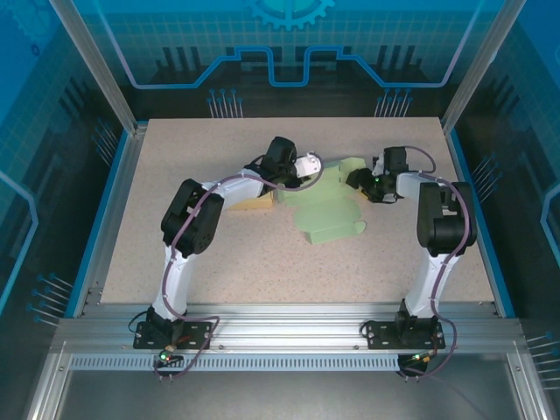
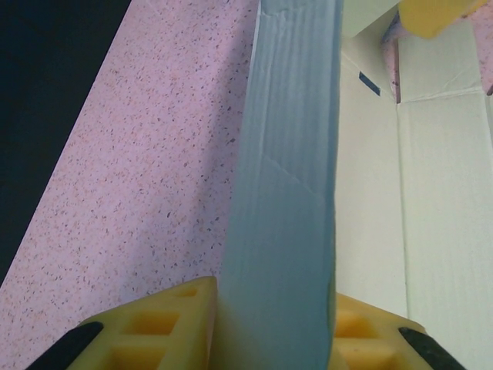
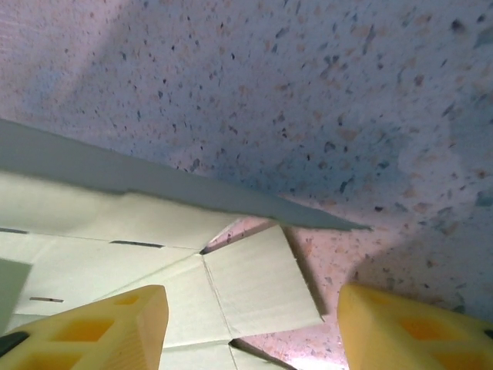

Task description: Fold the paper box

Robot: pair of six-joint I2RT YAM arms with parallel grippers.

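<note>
The paper box (image 1: 331, 214) lies opened out on the surface (image 1: 262, 271), between the two arms and a little toward the right arm. Most of its panels rest flat, which leaves the creases free to hinge.

Left pincer (image 1: 304, 166): positioned at the left edge of the box. In the left wrist view its fingers (image 2: 166, 324) are closed on a side flap (image 2: 285, 193), one finger on each face. The flap stands roughly upright beside the flat base panel (image 2: 439, 231). The purpose of this hold is judged to be pivoting the flap about its crease and presenting it as a wall.

Right pincer (image 1: 361, 179): positioned at the far right corner of the box. In the right wrist view its fingers (image 3: 100, 324) stand apart with nothing between them, above a small flat tab (image 3: 254, 285) and bare surface. A raised box edge (image 3: 169, 189) crosses the view beyond the fingers. The open stance suggests readiness to take or press an adjoining flap while the left side is held.

The fold is judged to be at an early stage: one wall up, the remaining panels flat
</note>
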